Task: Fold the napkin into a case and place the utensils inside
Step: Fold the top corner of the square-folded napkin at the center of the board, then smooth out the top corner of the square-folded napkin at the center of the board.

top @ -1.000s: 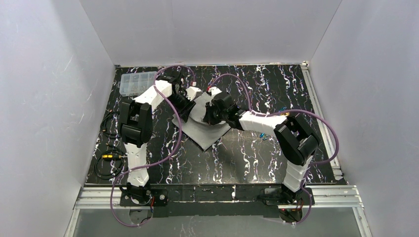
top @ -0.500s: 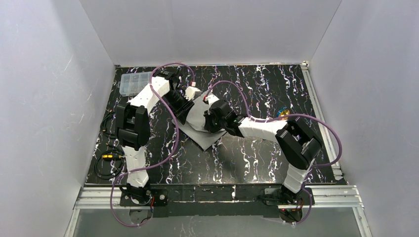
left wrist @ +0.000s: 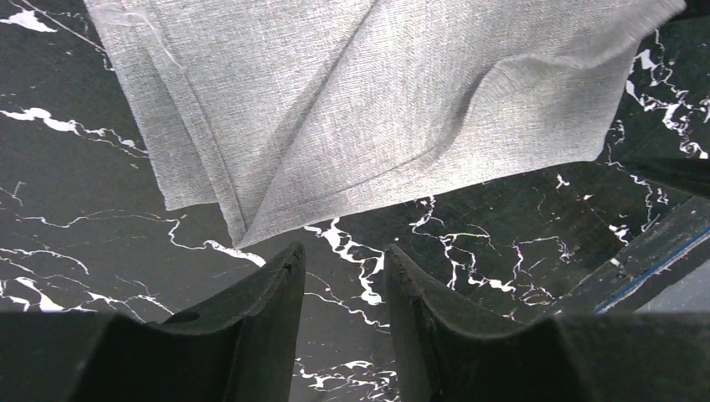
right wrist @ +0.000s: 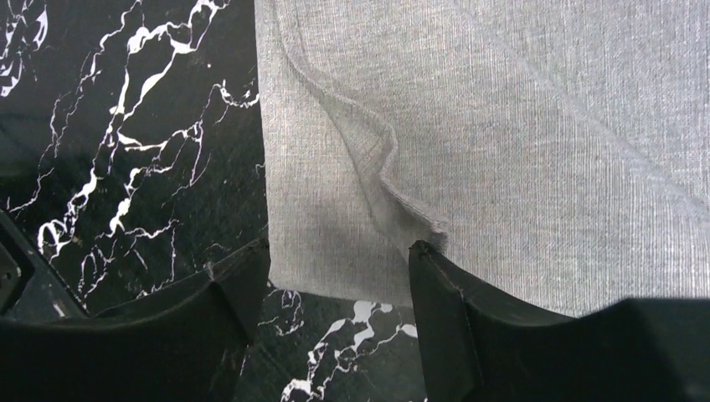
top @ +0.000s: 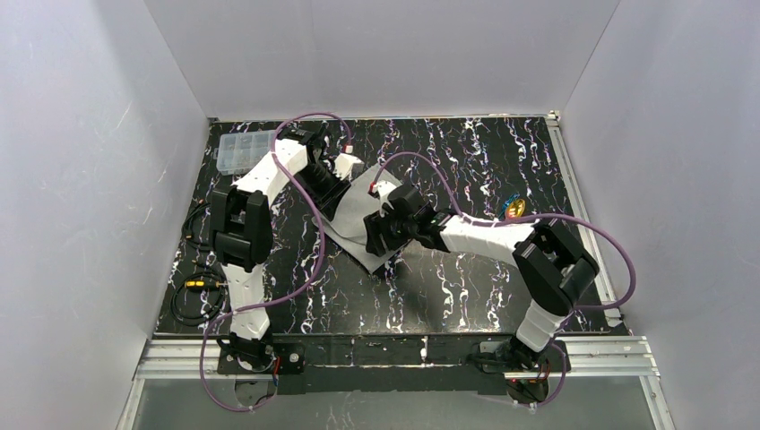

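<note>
Napkin [top: 354, 240] lies flat on the black white-veined table [top: 484, 161], just to the 9 o'clock side of the table's middle in the overhead view, with one corner pointing toward 6 o'clock. It is partly covered by both wrists. The cloth is doubled over. The left wrist view shows stacked layers with a hemmed edge and a diagonal fold line running to a corner. Left gripper [left wrist: 343, 251] hovers over bare table just short of that corner, its jaws parted, gripping nothing and clear of the cloth. Right gripper [right wrist: 339, 264] sits at the napkin's edge with its jaws spread wide and unclamped. The cloth's edge lies between the two fingers, and a small rumpled ridge of fabric ends at the tip of the right-hand finger. Whether the tips press on the cloth cannot be told. Utensils [top: 513, 206] lie at 3 o'clock from the napkin, well apart from it, near the table's right rail. They show only as small gold and blue glints. A clear compartment box [top: 244, 150] stands at the 11 o'clock corner.
</note>
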Motion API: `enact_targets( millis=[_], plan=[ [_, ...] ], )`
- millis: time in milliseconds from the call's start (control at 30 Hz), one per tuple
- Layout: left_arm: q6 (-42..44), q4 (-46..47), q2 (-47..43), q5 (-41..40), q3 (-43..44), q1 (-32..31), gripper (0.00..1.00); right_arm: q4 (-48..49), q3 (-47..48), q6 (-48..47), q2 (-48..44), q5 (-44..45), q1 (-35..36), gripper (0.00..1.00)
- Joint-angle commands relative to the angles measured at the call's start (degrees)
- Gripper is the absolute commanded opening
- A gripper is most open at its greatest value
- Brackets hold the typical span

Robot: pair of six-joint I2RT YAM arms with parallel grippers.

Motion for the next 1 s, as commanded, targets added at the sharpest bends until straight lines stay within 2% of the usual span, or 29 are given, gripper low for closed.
enact_targets(
  millis=[0, 133, 300, 433, 633, 767, 833, 967],
  plan=[
    [0.2, 0.8, 0.2, -1.8, -1.3, 0.2, 0.38, -3.1, 0.8, 0.6, -4.7, 0.1, 0.1, 0.68],
    [0.7, 2.0, 0.4, -2.3, -3.1, 0.5, 0.37, -4.5, 2.1, 3.4, -6.1, -1.0, -0.6, 0.55],
    [0.2, 2.8, 0.9, -2.0, -3.1, 1.3, 0.35, -3.0, 2.4, 5.6, -6.2, -1.2, -2.6, 0.53],
    [0.3, 2.8, 1.1, -2.0, -3.1, 1.7, 0.34, 0.9, 2.9, 8.4, -4.5, -5.9, -4.6, 0.42],
    [0.8, 2.9, 1.3, -2.2, -3.8, 2.2, 0.30, 1.7, 3.5, 10.3, -0.2, -8.7, -4.6, 0.41],
    [1.5, 3.4, 0.7, -1.8, -4.7, 2.4, 0.25, -3.7, 2.8, 10.4, -1.3, -5.8, -4.9, 0.41],
    [2.2, 3.6, 0.3, -1.7, -5.1, 2.5, 0.20, -6.4, 2.8, 10.3, -4.1, -1.9, -5.8, 0.48],
    [3.3, 3.6, -0.1, -1.7, -5.2, 2.5, 0.04, -9.3, 2.4, 12.8, -7.8, -2.2, -12.3, 0.48]
  ],
)
